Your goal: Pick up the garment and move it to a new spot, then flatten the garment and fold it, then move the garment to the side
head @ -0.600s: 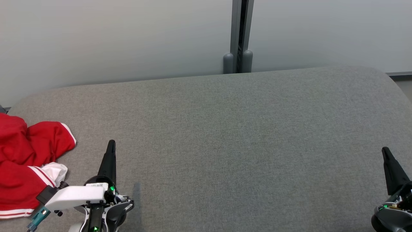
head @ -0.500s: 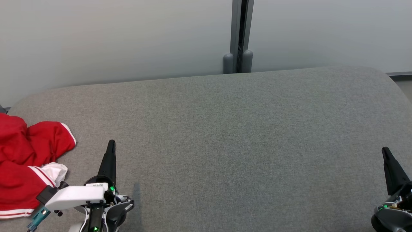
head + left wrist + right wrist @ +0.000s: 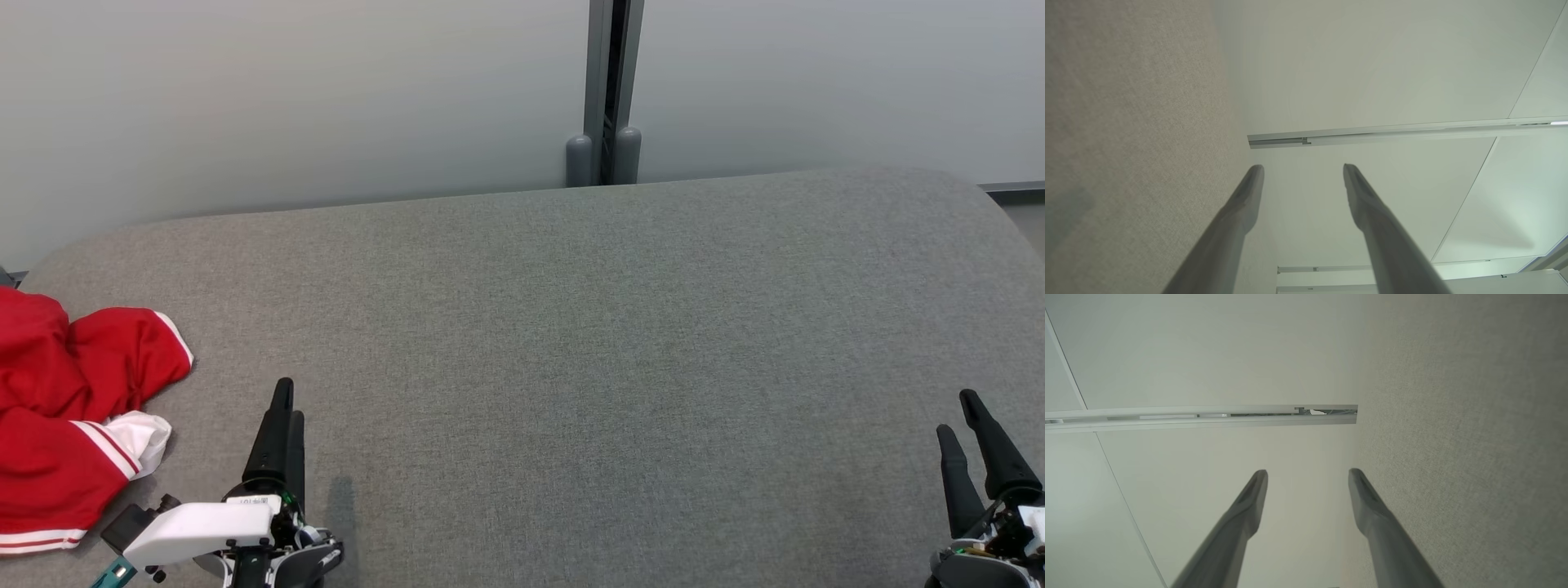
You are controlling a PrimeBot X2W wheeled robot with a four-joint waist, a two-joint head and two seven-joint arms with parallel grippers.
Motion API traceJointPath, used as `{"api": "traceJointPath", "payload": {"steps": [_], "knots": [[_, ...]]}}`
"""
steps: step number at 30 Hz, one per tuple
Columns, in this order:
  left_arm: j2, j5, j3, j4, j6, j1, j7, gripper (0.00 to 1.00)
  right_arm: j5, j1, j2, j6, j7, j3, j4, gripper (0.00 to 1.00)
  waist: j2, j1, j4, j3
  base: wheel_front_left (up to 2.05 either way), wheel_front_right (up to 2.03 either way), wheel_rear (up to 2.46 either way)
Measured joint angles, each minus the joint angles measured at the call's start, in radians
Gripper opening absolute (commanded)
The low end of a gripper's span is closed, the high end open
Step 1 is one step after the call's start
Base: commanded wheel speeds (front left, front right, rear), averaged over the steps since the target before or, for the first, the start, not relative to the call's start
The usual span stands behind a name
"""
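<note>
- Since the red garment [image 3: 57, 392] with white trim lies crumpled at the nine o'clock edge of the counter [image 3: 571, 327], running past the head view's border, the task looks barely begun: nothing has been picked up
- Left tool [image 3: 290, 398] sits low at about seven o'clock, just beside the garment but apart from it, its two dark fingers [image 3: 1241, 212] spread wide and holding nothing
- Right tool [image 3: 955, 411] hangs at about four o'clock, well apart from the garment, likewise parted wide and empty; its wrist view has grey fabric and pale wall [image 3: 1208, 355] beyond the gap
- From ten through two o'clock the counter is plain grey fabric, a likely place to lay the garment
- Left to do, as I judge it: grasp the heap, carry it to a new spot, spread it flat, fold it, then shift it aside, so every step of the task
- Nearest reach belongs to the left tool; the bunched folds hide which edge is hem or sleeve, so a first pinch could lift only one layer
</note>
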Motion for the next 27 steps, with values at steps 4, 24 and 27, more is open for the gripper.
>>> {"api": "traceJointPath", "payload": {"steps": [4,24,27], "knots": [[0.001,0.001,0.003,-0.011,0.000,-0.003,-0.002,1.00,-0.012,-0.002,-0.001,0.000,-0.026,0.021,-0.007,1.00,0.0000,0.0000,0.000,0.000,0.00,0.00,0.00],[0.047,0.423,0.019,-0.093,0.001,-0.038,-0.069,1.00,-0.434,-0.040,-0.048,0.000,-0.157,0.105,-0.082,1.00,0.0000,0.0000,0.004,0.000,0.00,0.00,0.00],[0.053,0.518,0.013,-0.109,0.008,-0.038,-0.076,1.00,-0.518,-0.043,-0.055,0.000,-0.174,0.121,-0.098,1.00,0.0000,0.0000,0.005,0.000,0.00,0.00,0.00]]}}
